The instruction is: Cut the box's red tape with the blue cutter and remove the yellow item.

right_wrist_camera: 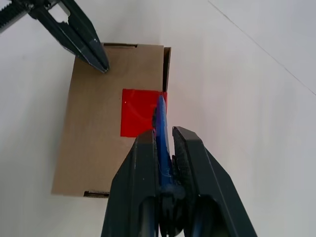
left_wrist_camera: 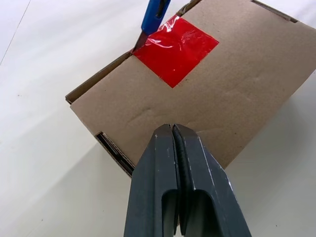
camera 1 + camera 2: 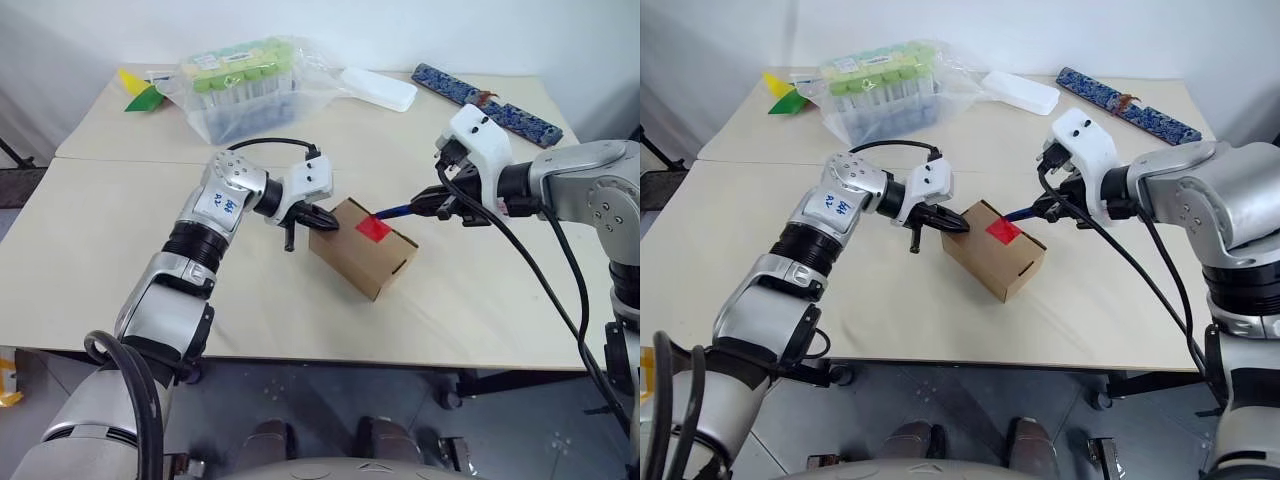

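The brown box (image 3: 362, 248) lies at an angle on the table's middle, with the red tape (image 3: 373, 228) on its top by the flap seam. My right gripper (image 3: 425, 203) is shut on the blue cutter (image 3: 395, 211). The cutter's dark tip (image 2: 140, 40) rests at the tape's edge over the seam. My left gripper (image 3: 328, 221) is shut and empty, its fingertips (image 1: 98, 61) pressed against the box's top corner on the side away from the cutter. The yellow item is at the back left.
A clear tub of green-capped tubes (image 3: 240, 85) in a plastic bag stands at the back. A white flat case (image 3: 378, 88) and a long blue-patterned case (image 3: 485, 102) lie beside it. Yellow and green paper triangles (image 3: 140, 92) lie at the back left.
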Robot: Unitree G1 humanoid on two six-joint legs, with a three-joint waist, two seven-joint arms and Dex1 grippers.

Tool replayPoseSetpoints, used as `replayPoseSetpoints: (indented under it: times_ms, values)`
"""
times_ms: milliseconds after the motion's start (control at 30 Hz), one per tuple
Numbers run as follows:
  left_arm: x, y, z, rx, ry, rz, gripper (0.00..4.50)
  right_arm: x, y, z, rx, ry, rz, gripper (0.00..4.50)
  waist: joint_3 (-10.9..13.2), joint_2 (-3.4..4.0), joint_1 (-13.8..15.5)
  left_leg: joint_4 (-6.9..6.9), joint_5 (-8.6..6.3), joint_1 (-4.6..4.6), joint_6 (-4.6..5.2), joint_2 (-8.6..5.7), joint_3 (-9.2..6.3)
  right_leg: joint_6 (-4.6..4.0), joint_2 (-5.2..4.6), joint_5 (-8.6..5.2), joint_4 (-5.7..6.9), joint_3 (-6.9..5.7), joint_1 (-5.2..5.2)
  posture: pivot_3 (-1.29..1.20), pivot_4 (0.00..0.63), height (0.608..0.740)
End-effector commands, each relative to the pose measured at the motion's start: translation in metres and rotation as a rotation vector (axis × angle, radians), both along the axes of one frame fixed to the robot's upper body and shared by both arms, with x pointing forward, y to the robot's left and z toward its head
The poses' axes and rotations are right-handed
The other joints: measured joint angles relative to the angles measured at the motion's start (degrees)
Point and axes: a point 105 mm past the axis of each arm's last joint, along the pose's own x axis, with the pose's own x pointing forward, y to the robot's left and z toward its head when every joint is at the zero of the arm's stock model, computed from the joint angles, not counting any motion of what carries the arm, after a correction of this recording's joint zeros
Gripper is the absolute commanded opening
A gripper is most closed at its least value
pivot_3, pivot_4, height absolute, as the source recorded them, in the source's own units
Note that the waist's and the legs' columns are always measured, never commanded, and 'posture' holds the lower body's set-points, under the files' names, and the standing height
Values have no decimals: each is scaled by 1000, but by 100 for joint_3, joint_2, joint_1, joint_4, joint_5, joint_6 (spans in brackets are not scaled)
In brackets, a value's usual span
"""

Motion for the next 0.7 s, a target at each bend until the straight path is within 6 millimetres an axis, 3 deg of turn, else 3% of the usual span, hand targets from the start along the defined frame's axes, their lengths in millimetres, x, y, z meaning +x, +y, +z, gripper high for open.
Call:
replayPoseSetpoints:
  times_ms: [33, 700]
  values:
    - [-3, 5, -33, 101, 81, 27, 61, -6, 2, -4, -24, 42, 41, 155, 0, 0, 14, 1, 0, 0, 0, 0, 0, 0, 0, 0, 0, 0, 0, 0, 150, 740]
    - [-6, 1, -41, 104, 72, 47, 61, -18, 1, -12, -91, 163, 67, 155, -5, -1, 55, 14, -1, 2, 2, 1, -2, 0, 0, 0, 0, 0, 12, 0, 150, 740]
